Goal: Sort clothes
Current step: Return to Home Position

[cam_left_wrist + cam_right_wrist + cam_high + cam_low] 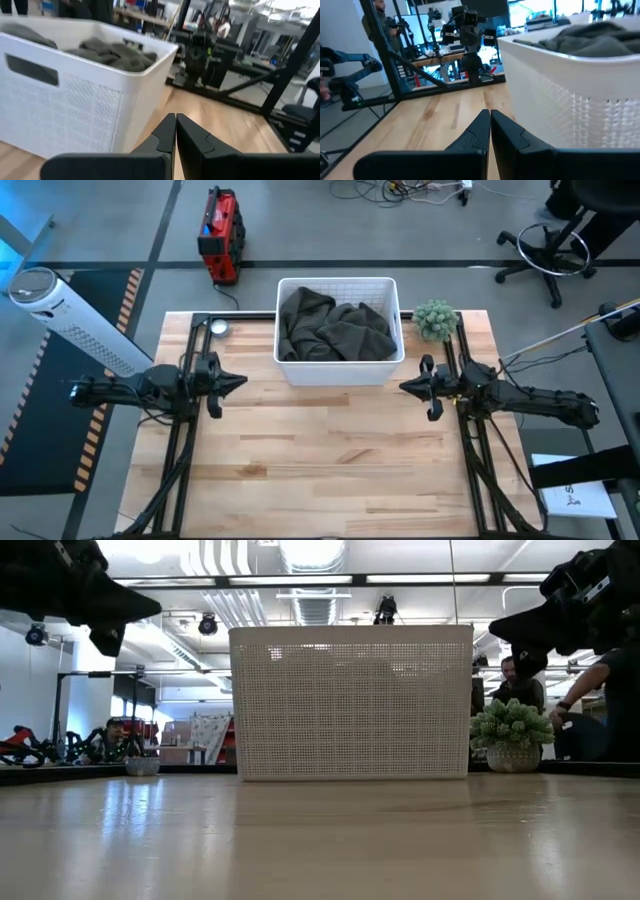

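Olive-grey clothes [335,330] in basket [340,371] | left end effector [241,381], right end effector [404,387] flanking

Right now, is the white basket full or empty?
Full. The white basket holds a crumpled heap of dark clothes hiding its bottom, and the left wrist view shows them reaching its rim.

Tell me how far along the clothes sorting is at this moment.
Done: the clothes lie heaped in the white basket, and no garment shows on the table. In hand: nothing. The left pincer and right pincer are shut and empty, hovering above the table on either side of the basket. Left: apparently only parking the arms.
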